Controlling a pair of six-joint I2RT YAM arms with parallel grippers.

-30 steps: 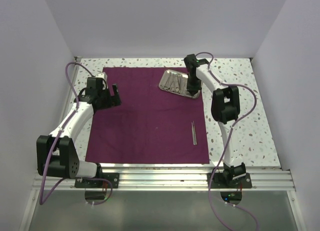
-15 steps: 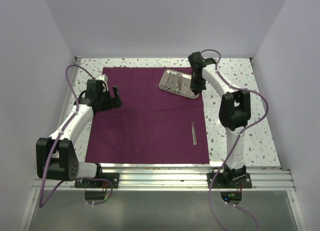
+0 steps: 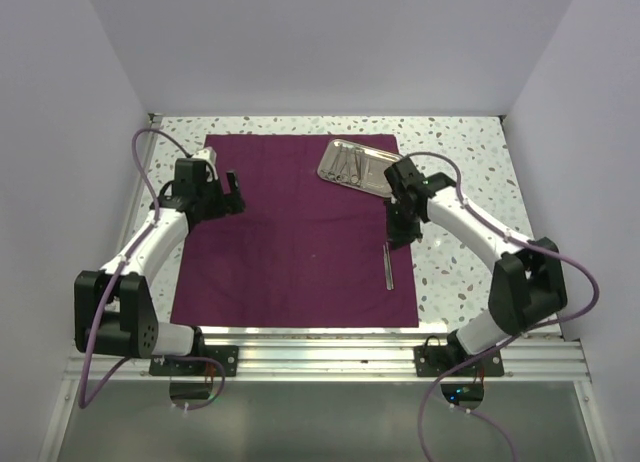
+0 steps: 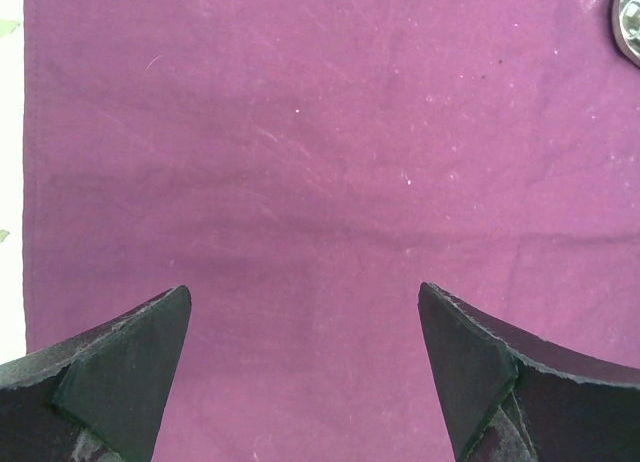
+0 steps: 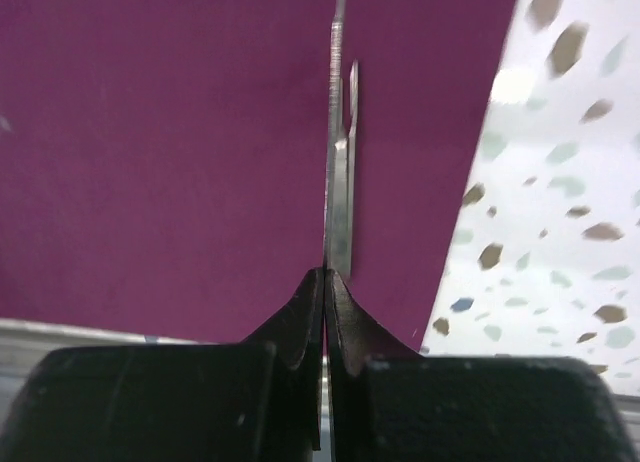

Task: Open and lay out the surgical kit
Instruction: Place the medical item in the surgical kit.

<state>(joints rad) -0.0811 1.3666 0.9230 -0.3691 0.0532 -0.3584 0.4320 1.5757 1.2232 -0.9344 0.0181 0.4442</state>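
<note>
The dark purple cloth (image 3: 290,232) lies spread flat on the table. At its far right corner sits the small steel tray (image 3: 355,165) with ring-handled instruments in it. Slim silver tweezers (image 3: 386,266) lie on the cloth near its right edge. Just beyond the tweezers, my right gripper (image 3: 399,234) hangs over that edge. In the right wrist view it (image 5: 327,274) is shut on a slim silver instrument (image 5: 337,162) that sticks out past the fingertips. My left gripper (image 3: 232,190) stands open over the cloth's left part, with only cloth (image 4: 320,162) between its fingers (image 4: 140,342).
Speckled white tabletop (image 3: 470,182) borders the cloth on the right and at the back. Pale walls close in on three sides. A metal rail (image 3: 320,347) runs along the near edge. A corner of the tray (image 4: 630,22) shows at the top right of the left wrist view.
My right arm has swung from the tray towards the near side and now hangs near the lying tweezers, still shut. The left arm has barely moved.
</note>
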